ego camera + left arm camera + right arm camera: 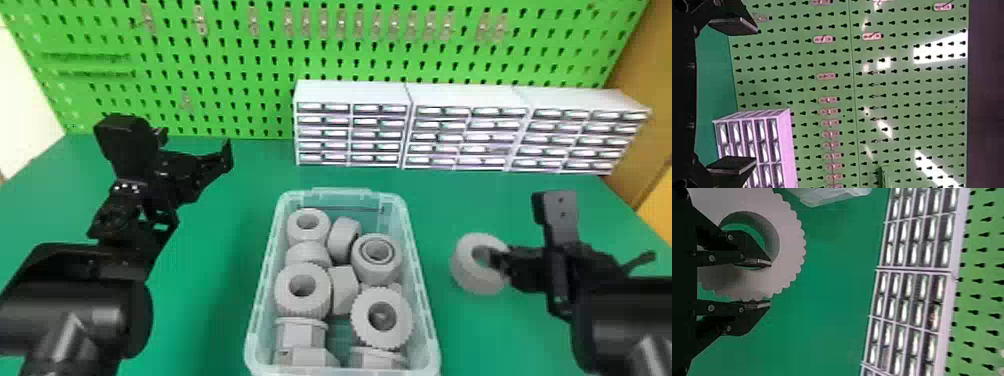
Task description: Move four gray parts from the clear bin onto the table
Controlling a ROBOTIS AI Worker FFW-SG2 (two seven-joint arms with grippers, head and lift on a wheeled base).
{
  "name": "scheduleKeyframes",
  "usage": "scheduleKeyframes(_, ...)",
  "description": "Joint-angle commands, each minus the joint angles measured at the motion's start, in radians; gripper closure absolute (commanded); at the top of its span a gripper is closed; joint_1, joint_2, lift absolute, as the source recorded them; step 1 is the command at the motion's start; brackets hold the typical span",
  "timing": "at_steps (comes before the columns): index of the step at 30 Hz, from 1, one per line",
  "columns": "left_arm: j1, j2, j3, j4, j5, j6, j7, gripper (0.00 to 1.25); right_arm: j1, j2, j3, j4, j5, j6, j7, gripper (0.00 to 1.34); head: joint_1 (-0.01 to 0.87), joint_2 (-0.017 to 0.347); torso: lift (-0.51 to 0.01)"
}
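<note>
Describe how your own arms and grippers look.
Both the left arm and right arm are black, with smooth, rounded, slightly glossy casings. The left gripper and right gripper each have two flat black fingers; small silvery screws dot the right one's finger links. A dark gray bracket stands at the right wrist.

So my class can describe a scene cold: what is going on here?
The robot's right hand grips a gray ring by its wall, one finger in the hole, right of the clear bin; whether the ring touches the table I can't tell. More gray parts sit in the bin. The left hand is open and empty, left of the bin.
</note>
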Motion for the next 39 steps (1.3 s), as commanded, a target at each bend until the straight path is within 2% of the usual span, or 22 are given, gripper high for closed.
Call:
scheduleKeyframes(1, 0.000, -0.001, -0.003, 0.000, 0.000, 0.000, 0.000, 0.12, 0.019, -0.001, -0.005, 0.048, -0.003, -0.015, 0.000, 1.06, 0.678, 0.034, -0.050)
scheduleKeyframes(9, 0.000, -0.001, -0.001, 0.000, 0.000, 0.000, 0.000, 0.12, 0.036, -0.011, -0.019, 0.121, -0.052, -0.050, 0.000, 1.06, 0.678, 0.034, -0.050)
scheduleKeyframes(23, 0.000, -0.001, -0.004, 0.000, 0.000, 0.000, 0.000, 0.12, 0.036, -0.017, -0.010, 0.143, -0.051, -0.053, 0.000, 1.05, 0.678, 0.034, -0.050)
scheduleKeyframes(25, 0.000, -0.001, -0.006, 0.000, 0.000, 0.000, 0.000, 0.12, 0.036, -0.017, -0.010, 0.143, -0.051, -0.056, 0.000, 1.00, 0.678, 0.034, -0.050)
scheduleKeyframes(27, 0.000, -0.001, -0.006, 0.002, -0.001, 0.000, 0.000, 0.12, 0.036, -0.017, -0.010, 0.143, -0.051, -0.064, 0.000, 0.89, 0.678, 0.034, -0.050)
scheduleKeyframes(30, 0.000, -0.001, -0.006, 0.002, -0.001, 0.000, 0.000, 0.12, 0.038, -0.019, -0.008, 0.143, -0.051, -0.073, 0.000, 0.64, 0.678, 0.034, -0.050)
scheduleKeyframes(31, 0.000, -0.001, -0.006, 0.002, -0.001, 0.000, 0.000, 0.12, 0.038, -0.019, -0.008, 0.143, -0.051, -0.073, 0.000, 0.61, 0.678, 0.034, -0.050)
scheduleKeyframes(39, 0.000, -0.001, -0.006, 0.002, -0.001, 0.000, 0.000, 0.12, 0.042, -0.024, -0.005, 0.143, -0.045, -0.071, 0.002, 0.57, 0.678, 0.034, -0.050)
